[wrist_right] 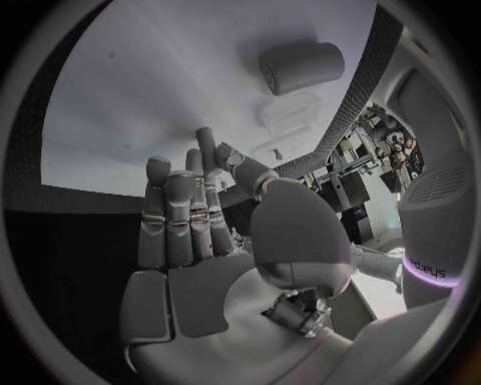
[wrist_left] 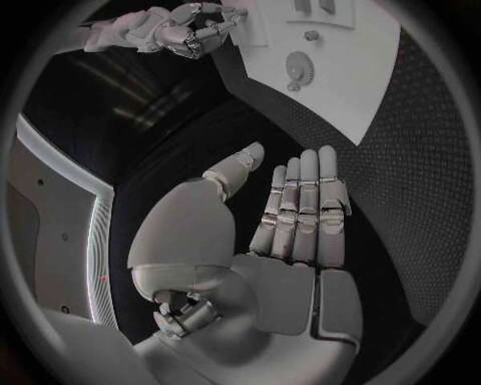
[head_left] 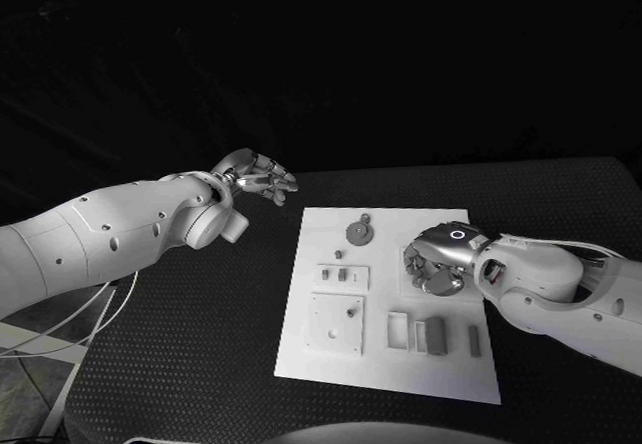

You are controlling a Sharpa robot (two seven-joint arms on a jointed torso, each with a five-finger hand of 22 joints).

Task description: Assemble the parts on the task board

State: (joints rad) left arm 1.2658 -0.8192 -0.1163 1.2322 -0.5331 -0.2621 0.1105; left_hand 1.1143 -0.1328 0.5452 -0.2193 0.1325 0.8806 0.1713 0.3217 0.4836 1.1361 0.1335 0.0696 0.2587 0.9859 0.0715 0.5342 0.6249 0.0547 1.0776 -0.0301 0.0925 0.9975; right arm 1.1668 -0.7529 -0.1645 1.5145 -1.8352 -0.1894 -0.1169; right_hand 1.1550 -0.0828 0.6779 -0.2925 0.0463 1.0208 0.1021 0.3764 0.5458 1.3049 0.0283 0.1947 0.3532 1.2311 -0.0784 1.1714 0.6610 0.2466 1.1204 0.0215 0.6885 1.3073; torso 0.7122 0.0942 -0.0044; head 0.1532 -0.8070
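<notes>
Our right hand (head_left: pixel 441 264), fingers curled, hovers over the board (head_left: pixel 317 352), nearest the round gear (head_left: pixel 360 231); left hand (head_left: pixel 257 176) open off its far-left corner.

Head view: the right hand (head_left: pixel 441 261) overlies the task board (head_left: pixel 394 373) at its right edge, hiding the surface beneath; whether its fingers touch the cylindrical part (head_left: pixel 441 285) below it cannot be told. The small parts (head_left: pixel 435 335) near the board's front edge include an open box and a thin bar. Left wrist view: the task board (wrist_left: pixel 331 96) is cut off at the circle's rim. Right wrist view: the board's far features are blurred.
</notes>
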